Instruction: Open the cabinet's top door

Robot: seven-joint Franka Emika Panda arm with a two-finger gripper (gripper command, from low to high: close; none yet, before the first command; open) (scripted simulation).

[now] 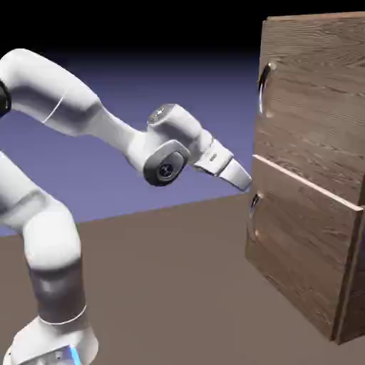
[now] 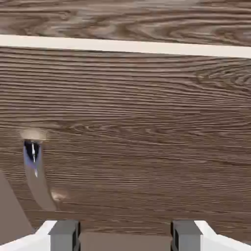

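Top door (image 1: 310, 107): upper cabinet front, closed, probably stiff to start.
Handle (image 1: 264, 89): slim metal, likely slippery; grasp mid-arch (best guess).
Claw (image 2: 125, 235): spread, holding nothing, below that handle.

The arm (image 1: 167, 146) is stretched toward the cabinet (image 1: 306, 178), its hand (image 1: 229, 170) tilted downward near the lower handle (image 1: 254, 215). The top door (image 1: 314, 107) is shut, and its handle (image 1: 265, 89) is left untouched, above the hand. The two panels are divided by a pale strip (image 1: 306, 182). The base (image 1: 53, 342) is seen at the exterior view's lower left.
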